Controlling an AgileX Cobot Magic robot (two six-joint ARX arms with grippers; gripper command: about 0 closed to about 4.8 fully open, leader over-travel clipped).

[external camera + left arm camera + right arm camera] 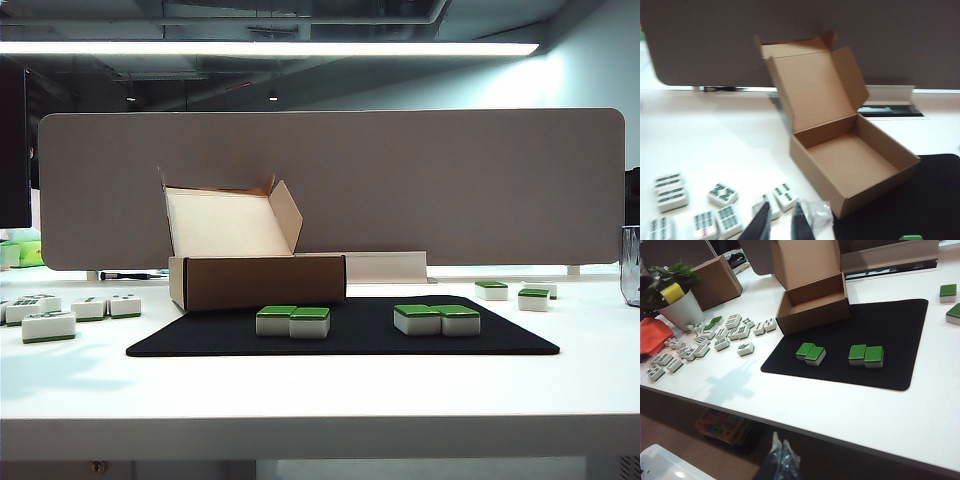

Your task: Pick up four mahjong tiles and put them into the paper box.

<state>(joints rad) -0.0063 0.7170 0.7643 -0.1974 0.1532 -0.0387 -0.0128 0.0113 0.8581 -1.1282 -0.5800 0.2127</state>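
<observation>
Four tiles [277, 320] [310, 322] [417, 319] [460, 320]: smooth white blocks, glossy green backs, in two touching pairs on the near half of the black mat [200, 342].
Box [262, 281]: plain brown cardboard, lid flap up, empty, at the mat's far-left corner.
Face-up tiles [732, 329]: dark marks, unreadable, scattered on the white table [320, 400] at left.
Left gripper [779, 223]: fingers narrow, empty, above those face-up tiles.
Right gripper [780, 460]: fingers together, empty, off the table's near edge.

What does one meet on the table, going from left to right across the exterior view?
White-faced tiles → paper box → left pair of green-backed tiles → right pair of green-backed tiles → two spare green-backed tiles → glass.
</observation>
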